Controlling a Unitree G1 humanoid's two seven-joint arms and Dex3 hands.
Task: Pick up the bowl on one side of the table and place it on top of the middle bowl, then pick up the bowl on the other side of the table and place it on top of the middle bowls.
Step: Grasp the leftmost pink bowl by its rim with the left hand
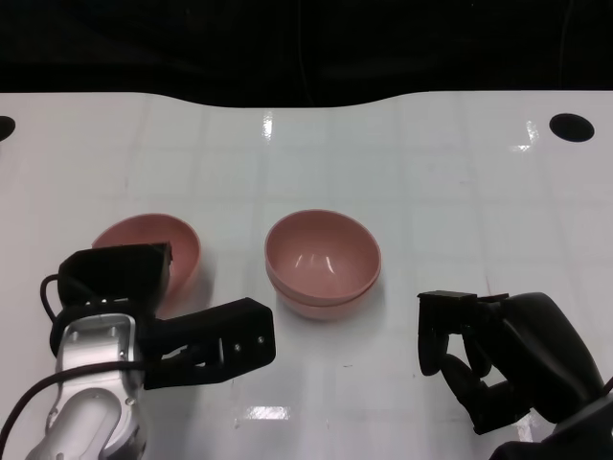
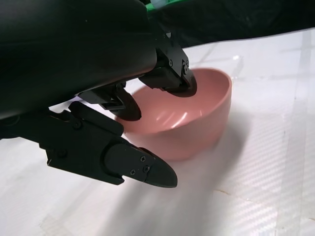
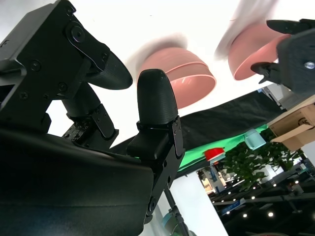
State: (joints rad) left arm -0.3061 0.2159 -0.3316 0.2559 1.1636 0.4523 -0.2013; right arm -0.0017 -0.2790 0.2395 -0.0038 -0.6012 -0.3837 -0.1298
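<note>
Two pink bowls (image 1: 323, 264) sit nested in the middle of the white table (image 1: 431, 172); they also show in the right wrist view as the stacked bowls (image 3: 182, 81). A third pink bowl (image 1: 144, 241) stands on the table at the left. My left hand (image 1: 182, 335) is at its near rim. In the left wrist view its fingers (image 2: 172, 83) reach over the rim of the bowl (image 2: 197, 118), while the thumb stays outside, apart from the wall. My right hand (image 1: 508, 359) hovers at the lower right, holding nothing, fingers nearly closed.
A dark hole (image 1: 572, 126) marks the table's far right corner. The table's far edge borders black background. The right wrist view looks past the table at a black curtain and room clutter.
</note>
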